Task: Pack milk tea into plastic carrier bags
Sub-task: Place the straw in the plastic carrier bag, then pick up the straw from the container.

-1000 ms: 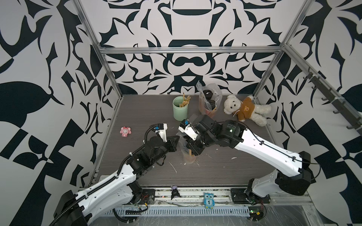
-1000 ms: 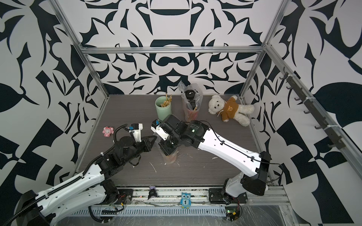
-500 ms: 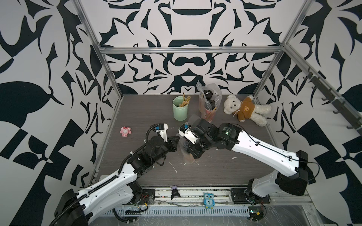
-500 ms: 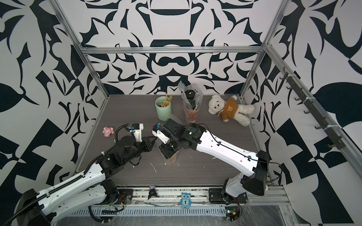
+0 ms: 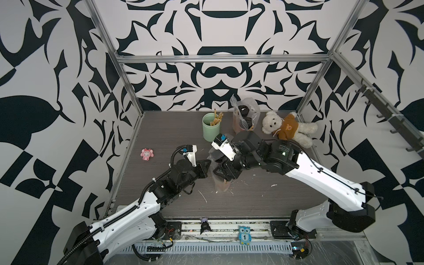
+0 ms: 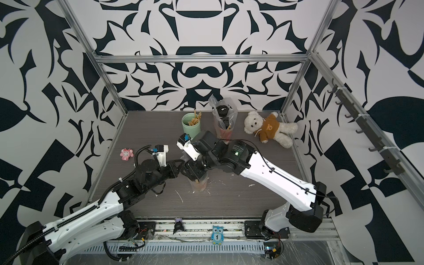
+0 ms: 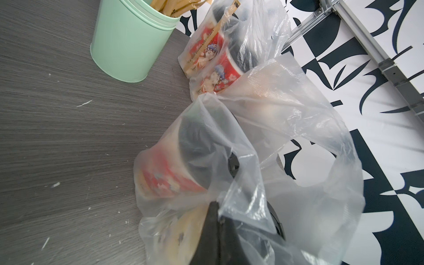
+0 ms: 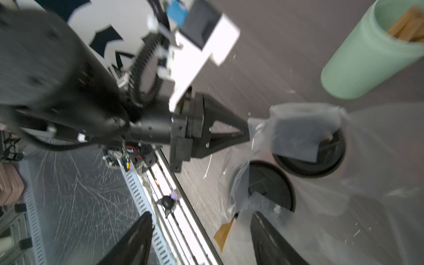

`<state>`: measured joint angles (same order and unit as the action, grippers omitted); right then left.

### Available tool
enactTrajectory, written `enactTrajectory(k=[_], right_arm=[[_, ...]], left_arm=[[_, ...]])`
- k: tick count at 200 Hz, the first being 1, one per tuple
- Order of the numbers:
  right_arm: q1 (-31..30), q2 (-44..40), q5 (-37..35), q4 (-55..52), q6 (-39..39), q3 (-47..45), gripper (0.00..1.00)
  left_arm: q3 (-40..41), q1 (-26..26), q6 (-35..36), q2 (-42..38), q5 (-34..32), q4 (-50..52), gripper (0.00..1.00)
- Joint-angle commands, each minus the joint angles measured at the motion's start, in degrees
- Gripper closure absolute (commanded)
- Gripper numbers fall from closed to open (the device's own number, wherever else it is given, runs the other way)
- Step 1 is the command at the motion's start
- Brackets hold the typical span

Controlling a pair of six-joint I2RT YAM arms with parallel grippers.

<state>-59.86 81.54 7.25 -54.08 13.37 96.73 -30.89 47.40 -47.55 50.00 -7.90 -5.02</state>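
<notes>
The left claw (image 8: 246,134) is pinched tight on a fold of the near bag (image 7: 275,128) at its rim. This looks meant to keep the thin plastic pulled up so the mouth does not slump over what is inside. The right claw (image 8: 200,214) stands wide with nothing between its jaws, poised just over that mouth and gripping nothing.

Below it, two cups (image 8: 270,185) stand upright side by side inside the near bag, black lids up. One shows a red side through the film in the left wrist view.

Further back, the far bag (image 5: 245,114) stands by the rear wall with two more cups (image 7: 220,75) in it and a wrapped straw tucked alongside. It is just beside the green tin (image 5: 211,128) of sticks. A teddy bear (image 5: 286,128) lies near the far bag and a pink toy (image 5: 146,154) sits well apart on the table (image 5: 263,202).

All four cups seem bagged, so the packing looks nearly done
</notes>
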Motion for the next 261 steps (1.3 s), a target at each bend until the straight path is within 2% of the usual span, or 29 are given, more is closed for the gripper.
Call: enactTrajectory(k=[1,23,47,74,130,138,152,168,214,243,261], right_arm=[[2.3,-0.8,-5.9,2.4,-2.8,4.9,0.35],[9.2,1.5,-6.6,5.0,-2.2,6.8,0.44],[16.6,5.4,-3.3,9.6,-1.5,7.4,0.53],[20.0,11.7,-2.2,12.5,-2.5,11.1,0.56],[21.4,26.1,-3.3,13.8,-6.3,23.8,0.57],[21.7,28.2,-4.2,12.8,-6.3,26.3,0.58],[21.8,32.8,-9.9,9.6,-6.5,31.7,0.6],[22.0,36.1,-10.1,9.1,-6.9,35.3,0.61],[22.1,41.7,-12.7,6.8,-7.2,41.9,0.61],[22.2,43.6,-11.3,5.6,-7.4,43.8,0.62],[22.3,44.4,-11.0,5.2,-7.4,44.1,0.66]], left_arm=[[0.3,0.3,-0.2,-0.6,1.0,-1.6,1.0],[0.9,0.3,0.1,-0.8,1.3,-2.2,1.0],[1.2,0.3,0.1,-0.4,2.1,-3.0,1.0],[1.5,0.4,0.1,-0.5,2.6,-3.0,1.0],[2.2,0.5,1.3,-1.0,2.5,-3.1,1.0],[2.2,0.5,1.4,-0.9,2.5,-3.0,1.0],[2.2,0.5,1.4,-0.8,2.5,-3.0,1.0],[2.3,0.5,1.5,-0.4,2.5,-3.1,1.0],[2.0,0.5,1.5,0.4,2.6,-3.2,1.0],[1.8,0.5,1.8,0.8,2.5,-3.3,1.0],[1.7,0.5,1.8,1.1,2.4,-3.5,1.0]])
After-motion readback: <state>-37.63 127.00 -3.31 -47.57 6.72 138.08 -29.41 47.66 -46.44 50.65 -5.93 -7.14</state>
